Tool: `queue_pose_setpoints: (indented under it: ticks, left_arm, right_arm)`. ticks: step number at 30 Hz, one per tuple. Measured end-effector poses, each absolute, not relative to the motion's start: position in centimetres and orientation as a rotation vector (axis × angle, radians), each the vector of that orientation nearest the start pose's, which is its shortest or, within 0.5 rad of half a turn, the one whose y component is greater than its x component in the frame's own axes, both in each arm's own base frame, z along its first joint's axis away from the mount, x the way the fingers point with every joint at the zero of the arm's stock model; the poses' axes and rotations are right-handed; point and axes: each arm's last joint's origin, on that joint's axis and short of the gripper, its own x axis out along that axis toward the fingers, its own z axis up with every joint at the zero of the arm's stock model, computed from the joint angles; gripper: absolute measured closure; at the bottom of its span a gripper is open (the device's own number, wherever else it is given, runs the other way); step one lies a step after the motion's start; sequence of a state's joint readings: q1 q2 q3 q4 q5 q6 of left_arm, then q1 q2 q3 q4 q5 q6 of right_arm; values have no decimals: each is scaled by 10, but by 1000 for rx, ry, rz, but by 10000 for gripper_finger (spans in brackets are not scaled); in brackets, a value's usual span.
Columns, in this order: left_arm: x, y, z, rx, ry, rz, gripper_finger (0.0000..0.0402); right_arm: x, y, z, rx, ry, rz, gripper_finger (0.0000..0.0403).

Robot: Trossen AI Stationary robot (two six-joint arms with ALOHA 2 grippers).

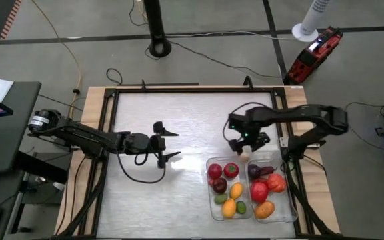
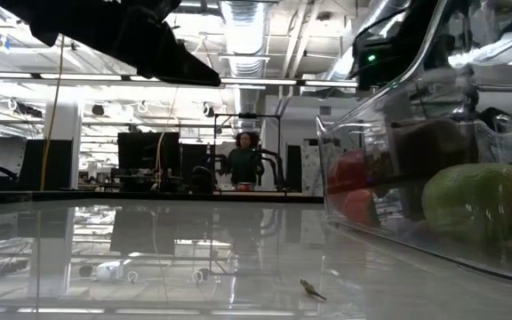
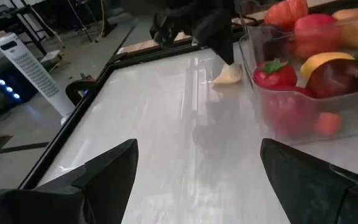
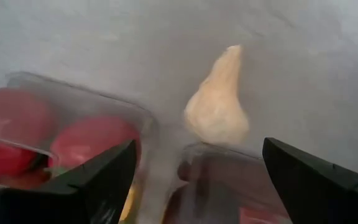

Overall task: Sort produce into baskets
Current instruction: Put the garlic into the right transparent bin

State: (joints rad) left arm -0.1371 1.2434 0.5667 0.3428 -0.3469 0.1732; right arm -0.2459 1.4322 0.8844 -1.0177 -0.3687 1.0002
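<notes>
Two spread fingers of the right gripper are hanging directly over a pale garlic bulb, grasping nothing, apparently lining up to pick the last loose piece. That bulb is lying on the table just beside the far rims of the two bins, toward the table's right edge; it is cream-white, teardrop-shaped, with a tapering tip. Both clear bins are sitting side by side near the front right corner, already holding red, orange, yellow, green and dark purple produce, so sorting looks nearly finished. Left of centre, the left gripper is waiting released and empty.
</notes>
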Motion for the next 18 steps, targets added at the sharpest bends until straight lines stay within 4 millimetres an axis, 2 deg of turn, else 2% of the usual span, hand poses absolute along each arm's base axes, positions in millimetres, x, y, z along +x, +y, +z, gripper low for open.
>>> queue_pose_setpoints:
  ticks: [6, 12, 18]
  left_arm:
    - [252, -25, 216, 295, 347, 171, 76]
    - [252, -25, 214, 308, 366, 168, 76]
    - [252, -25, 213, 312, 372, 167, 76]
  right_arm:
    - [241, -51, 184, 1235, 1615, -688, 29]
    - [243, -56, 164, 1235, 1785, -696, 42]
    - [249, -57, 149, 1258, 1828, -620, 79]
